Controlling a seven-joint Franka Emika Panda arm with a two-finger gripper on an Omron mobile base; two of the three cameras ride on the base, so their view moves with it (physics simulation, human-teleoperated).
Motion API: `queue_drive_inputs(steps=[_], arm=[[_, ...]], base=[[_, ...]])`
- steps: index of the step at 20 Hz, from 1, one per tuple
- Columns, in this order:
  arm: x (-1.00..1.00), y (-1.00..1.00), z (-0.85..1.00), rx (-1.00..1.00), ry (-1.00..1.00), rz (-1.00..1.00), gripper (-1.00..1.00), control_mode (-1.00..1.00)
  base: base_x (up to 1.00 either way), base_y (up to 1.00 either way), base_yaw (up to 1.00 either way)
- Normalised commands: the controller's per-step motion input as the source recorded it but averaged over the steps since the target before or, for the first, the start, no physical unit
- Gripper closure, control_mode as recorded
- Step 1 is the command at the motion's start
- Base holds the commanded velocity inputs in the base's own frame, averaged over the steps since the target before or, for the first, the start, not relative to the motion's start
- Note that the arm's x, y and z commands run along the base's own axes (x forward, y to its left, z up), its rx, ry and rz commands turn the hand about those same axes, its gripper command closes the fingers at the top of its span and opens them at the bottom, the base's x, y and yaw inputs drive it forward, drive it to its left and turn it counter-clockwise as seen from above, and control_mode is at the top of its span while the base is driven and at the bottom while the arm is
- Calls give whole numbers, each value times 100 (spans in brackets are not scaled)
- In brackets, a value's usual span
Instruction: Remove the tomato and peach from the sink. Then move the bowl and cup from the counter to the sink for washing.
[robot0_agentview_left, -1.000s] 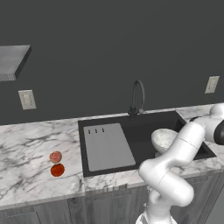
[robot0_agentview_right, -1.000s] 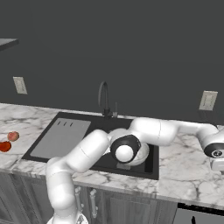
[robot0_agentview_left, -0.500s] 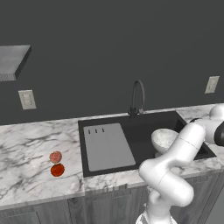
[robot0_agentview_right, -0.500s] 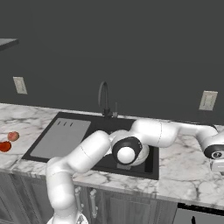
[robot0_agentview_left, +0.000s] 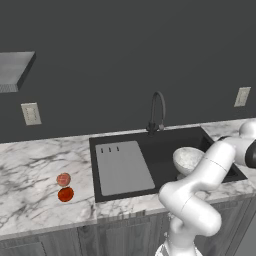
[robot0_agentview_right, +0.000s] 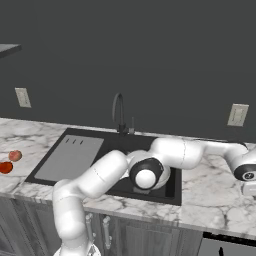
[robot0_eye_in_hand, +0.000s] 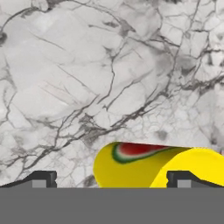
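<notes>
claw (robot0_eye_in_hand: 109, 179) spread wide above cup (robot0_eye_in_hand: 157, 166)

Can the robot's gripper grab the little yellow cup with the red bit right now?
Not yet. The gripper is open, but the small yellow cup with red colouring sits under its right fingertip on the white marble counter, with nothing blocking it.

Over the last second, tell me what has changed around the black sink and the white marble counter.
Nothing visibly changed. The wide speckled pale bowl lies in the black sink, the deep red tomato and pinkish peach sit on the white marble counter to its left, and the open gripper hangs over the yellow cup on the marble.
</notes>
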Motion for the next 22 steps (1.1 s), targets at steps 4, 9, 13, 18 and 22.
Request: queue_drive_inputs(steps=[4,9,13,18,22], arm=[[5,-8,-16,0,5,2,-100,-100],[1,-7,-17,1,6,3,-100,-100],[0,-3,-16,1,3,4,-100,-100],[0,0,-17,1,1,3,-100,-100],[-1,0,-19,1,0,2,-100,-100]], base=[[0,0,0],[0,0,0],[0,0,0],[0,0,0],[0,0,0]])
